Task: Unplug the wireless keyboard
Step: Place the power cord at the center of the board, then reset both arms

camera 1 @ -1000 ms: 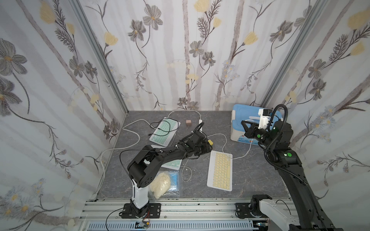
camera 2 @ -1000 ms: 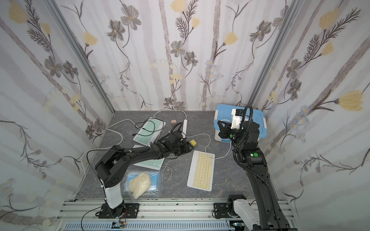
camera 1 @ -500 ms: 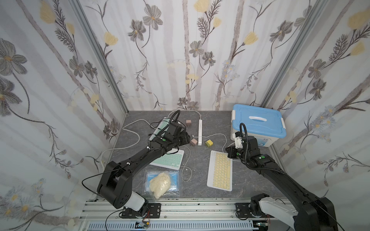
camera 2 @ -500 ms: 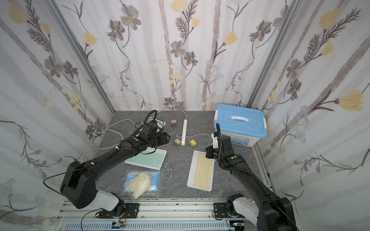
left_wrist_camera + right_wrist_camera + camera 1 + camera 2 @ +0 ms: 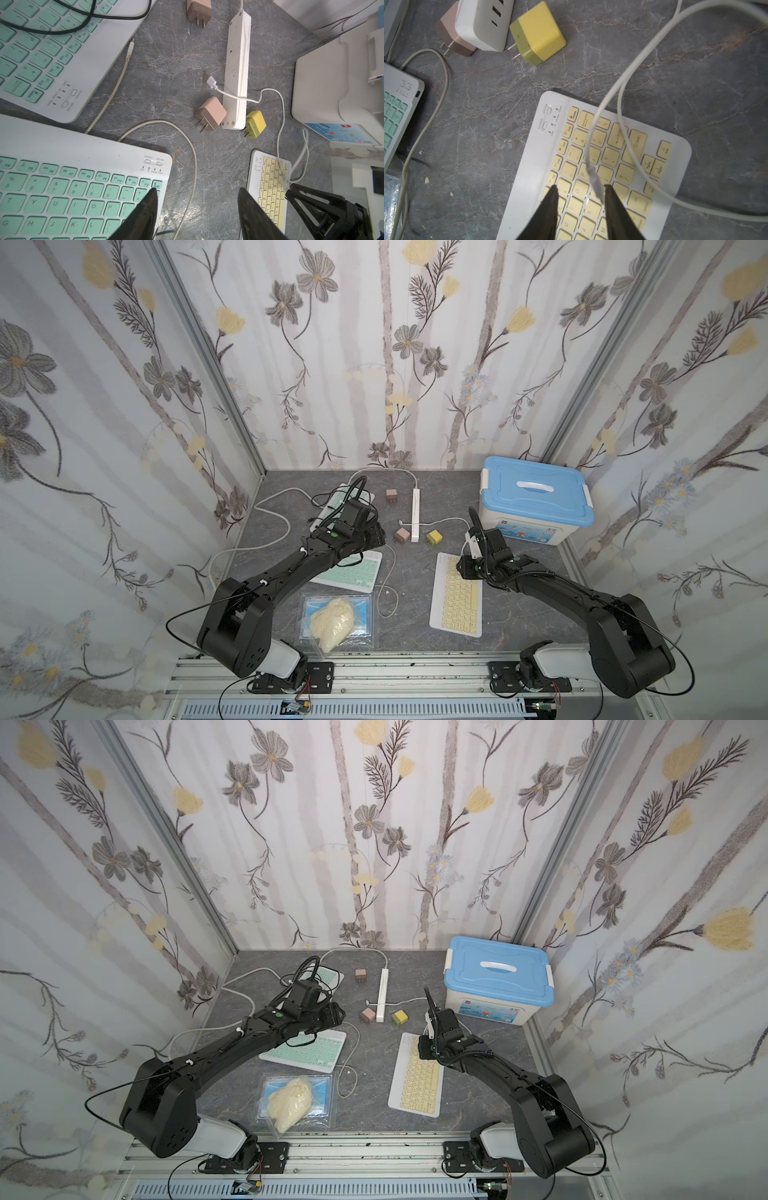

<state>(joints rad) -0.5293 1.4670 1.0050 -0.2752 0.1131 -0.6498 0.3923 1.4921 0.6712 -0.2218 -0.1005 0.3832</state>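
Observation:
The yellow-keyed wireless keyboard (image 5: 457, 597) (image 5: 417, 1077) lies on the grey table at the right. My right gripper (image 5: 581, 187) hovers over its upper keys (image 5: 612, 145) with the jaws open. The small plug (image 5: 596, 185) of a white cable (image 5: 618, 89) hangs blurred beside one finger, out of the keyboard and not clamped. The cable's other end (image 5: 209, 81) lies loose by the power strip (image 5: 236, 72). My left gripper (image 5: 197, 189) is open and empty above bare table, at the corner of a mint keyboard (image 5: 62, 197).
A second mint keyboard (image 5: 332, 506) sits behind the left arm. Two pink adapters (image 5: 402, 535) (image 5: 391, 494) and a yellow adapter (image 5: 434, 536) lie round the power strip (image 5: 414, 514). A blue-lidded box (image 5: 536, 497) stands back right. A clear bag (image 5: 334, 618) lies in front.
The right arm came down from beside the blue box to the yellow keyboard, and its jaws have opened, leaving the plug loose. The left arm swung back over the mint keyboards.

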